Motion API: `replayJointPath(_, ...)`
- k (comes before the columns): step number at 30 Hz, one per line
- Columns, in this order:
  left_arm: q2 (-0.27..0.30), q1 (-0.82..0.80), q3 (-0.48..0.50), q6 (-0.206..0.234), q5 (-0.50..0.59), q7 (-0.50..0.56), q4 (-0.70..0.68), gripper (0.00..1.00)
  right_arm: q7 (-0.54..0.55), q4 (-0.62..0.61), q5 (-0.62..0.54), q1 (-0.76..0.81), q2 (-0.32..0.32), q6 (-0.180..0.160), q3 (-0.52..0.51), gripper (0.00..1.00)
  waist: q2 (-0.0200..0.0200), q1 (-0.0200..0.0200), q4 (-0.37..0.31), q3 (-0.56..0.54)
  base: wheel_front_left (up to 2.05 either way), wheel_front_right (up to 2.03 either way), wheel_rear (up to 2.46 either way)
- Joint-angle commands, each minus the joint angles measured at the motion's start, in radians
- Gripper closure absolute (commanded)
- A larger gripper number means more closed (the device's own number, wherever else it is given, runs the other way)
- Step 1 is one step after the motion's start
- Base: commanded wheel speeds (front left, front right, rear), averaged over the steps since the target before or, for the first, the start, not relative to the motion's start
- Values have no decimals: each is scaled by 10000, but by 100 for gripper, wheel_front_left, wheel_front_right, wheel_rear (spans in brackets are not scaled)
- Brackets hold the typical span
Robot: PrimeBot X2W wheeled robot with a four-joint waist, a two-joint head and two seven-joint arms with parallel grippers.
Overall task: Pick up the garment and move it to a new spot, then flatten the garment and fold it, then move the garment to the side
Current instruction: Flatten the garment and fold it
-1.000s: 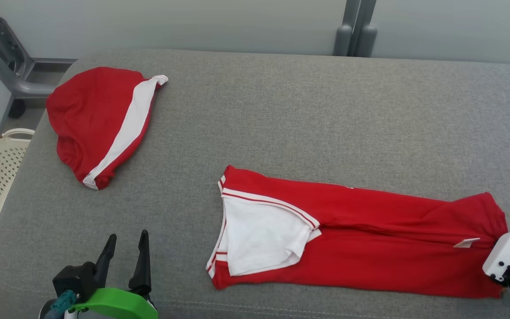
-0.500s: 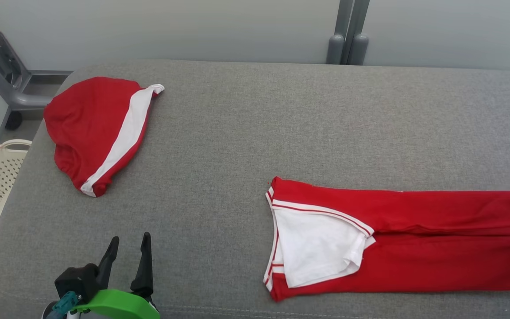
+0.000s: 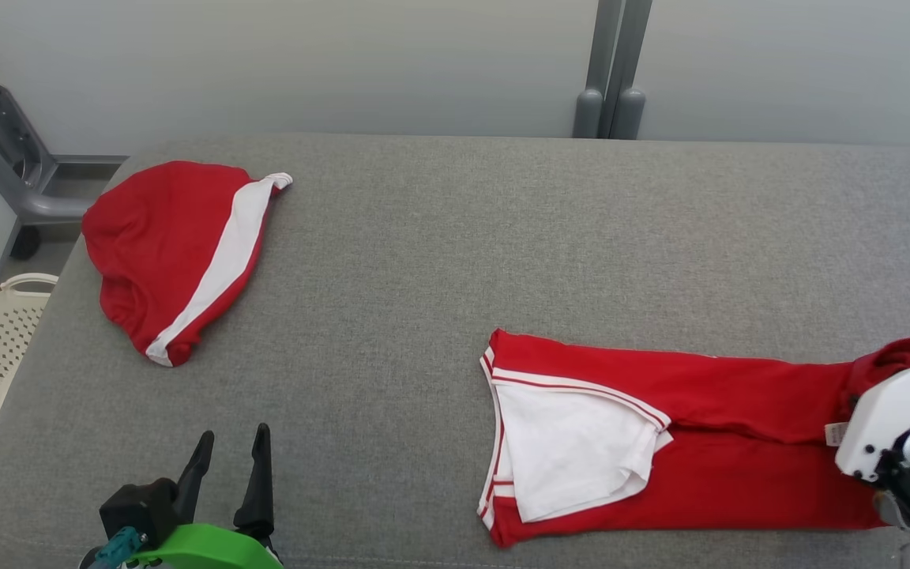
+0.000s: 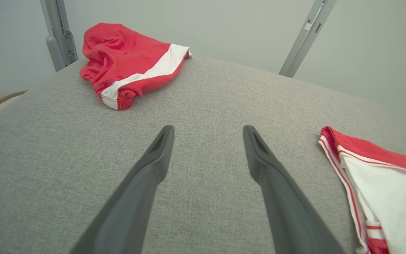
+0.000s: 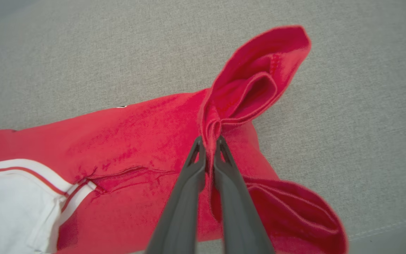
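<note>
Where it lies, garment (image 3: pixel 739 395) long axis left-right, white end leftward.

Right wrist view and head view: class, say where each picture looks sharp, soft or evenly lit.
Right wrist view: the red garment pinched in the right hand has smeary, soft edges, while the grey cushion weave is crisper. Head view: flat, even light, hardly any shadow, garment edges sharp.
</note>
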Motion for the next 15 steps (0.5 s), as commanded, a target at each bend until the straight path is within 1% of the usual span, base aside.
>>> replayJointPath(1,0,89,46,-41,25,-29,3,0,54,14,188,167,-40,-15,363,100,-1,0,-1,-64,0,0,0)
replayJointPath(3,-12,104,54,-51,39,-18,13,0,66,97,423,236,-37,-13,1023,100,-1,0,5,-113,0,0,0)
replayJointPath(4,-12,104,54,-51,39,-18,13,0,66,97,423,236,-37,-13,1023,100,-1,0,5,-113,0,0,0)
replayJointPath(8,-50,114,38,-82,79,-18,17,0,-3,413,888,86,-37,-13,2193,100,-1,0,58,-175,0,0,0)
replayJointPath(15,-18,192,-71,-146,69,-18,123,0,-267,1484,1586,-522,-22,-8,4192,100,-1,0,275,-353,0,0,0)
